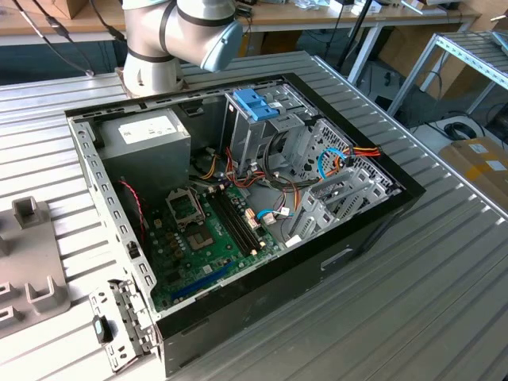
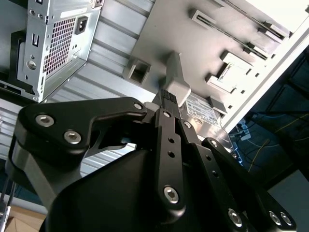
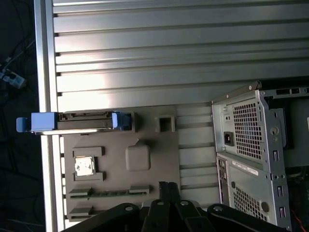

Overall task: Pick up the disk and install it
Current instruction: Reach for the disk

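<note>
Sight of the disk is given best in the first wrist view. There it is seen edge-on, stood upright in a slot along one edge of a grey holder plate. Its light-blue carrier ends jut out at both sides, and one end reaches past the edge of the slatted table. Its broad faces are turned away there. In the second wrist view part of its white label is glimpsed, and the rest is hidden behind the black links of the pincer.

The pincer is held over the plate, well apart from the disk. Its fingers are closed together and nothing is gripped. In the second wrist view its tips are seen in front of a grey block on the plate. Much of its body is cut off by the frame in both wrist views.

In the exterior view an open computer case is laid flat on the table. The plate is found at about nine o'clock of the case and is cut off by the frame edge. A bare blue bracket is seated in the drive cage toward twelve o'clock. The arm is based at eleven o'clock, and its upper part is cut off.
</note>
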Controlling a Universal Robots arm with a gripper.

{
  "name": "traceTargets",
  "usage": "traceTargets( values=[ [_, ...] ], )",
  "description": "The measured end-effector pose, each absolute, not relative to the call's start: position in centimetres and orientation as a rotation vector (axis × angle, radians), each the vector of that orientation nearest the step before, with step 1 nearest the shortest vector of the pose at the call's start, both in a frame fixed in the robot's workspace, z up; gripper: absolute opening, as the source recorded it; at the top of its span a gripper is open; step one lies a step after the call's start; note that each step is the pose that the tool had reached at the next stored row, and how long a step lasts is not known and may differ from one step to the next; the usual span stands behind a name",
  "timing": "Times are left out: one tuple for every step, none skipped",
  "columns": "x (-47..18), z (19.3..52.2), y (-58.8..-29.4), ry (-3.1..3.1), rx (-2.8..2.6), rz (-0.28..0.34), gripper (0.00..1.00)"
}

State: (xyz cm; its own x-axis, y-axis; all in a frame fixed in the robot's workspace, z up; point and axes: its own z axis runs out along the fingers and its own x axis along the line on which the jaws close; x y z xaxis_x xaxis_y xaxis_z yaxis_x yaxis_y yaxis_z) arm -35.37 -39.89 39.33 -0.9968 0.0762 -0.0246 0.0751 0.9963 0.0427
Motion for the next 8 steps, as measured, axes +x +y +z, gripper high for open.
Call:
traceTargets(
  values=[
    [-35.45, 39.33, -39.90, 3.112, 0.118, 0.065, 0.10],
    [-35.50, 39.33, -39.90, 3.112, 0.118, 0.065, 0.10],
    [-35.55, 39.33, -39.89, 3.113, 0.118, 0.065, 0.10],
    [-35.61, 39.33, -39.90, 3.112, 0.118, 0.065, 0.10],
    [-35.66, 39.33, -39.90, 3.112, 0.118, 0.065, 0.10],
    [-35.73, 39.33, -39.90, 3.112, 0.118, 0.065, 0.10],
    [-35.82, 39.33, -39.89, 3.113, 0.118, 0.065, 0.10],
    [-35.90, 39.33, -39.90, 3.112, 0.118, 0.065, 0.10]
  ],
)
